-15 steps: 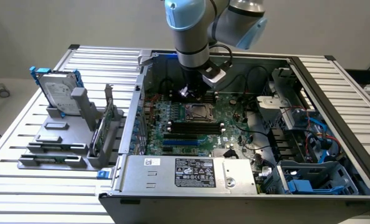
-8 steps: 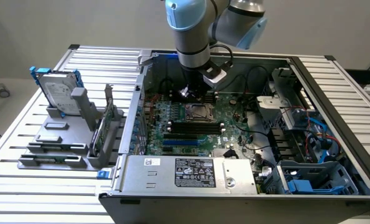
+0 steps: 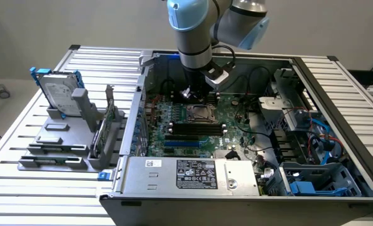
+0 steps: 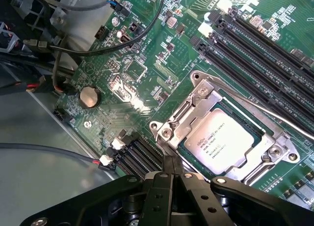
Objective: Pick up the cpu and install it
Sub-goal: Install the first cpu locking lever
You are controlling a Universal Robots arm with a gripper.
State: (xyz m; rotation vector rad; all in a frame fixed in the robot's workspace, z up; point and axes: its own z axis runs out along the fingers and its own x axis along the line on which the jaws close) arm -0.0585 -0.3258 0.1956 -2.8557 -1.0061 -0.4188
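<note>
Bench (image 3: 23,188) at the exterior view's left carries the hard drive (image 3: 56,96) in its blue frame; moving right, we find the open computer case (image 3: 174,176) with the motherboard (image 3: 237,136) inside. We see the cpu (image 4: 221,141) already lying in its socket (image 4: 196,100), frame lying down over it. The gripper (image 4: 171,169) hovers just beside the socket, jaws clenched on nothing. We judge placement done; securing the socket frame calls for careful downward pressure.

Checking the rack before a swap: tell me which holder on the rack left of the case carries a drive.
The rearmost holder: a hard drive in a blue frame stands in it. The nearer holders carry none.
</note>
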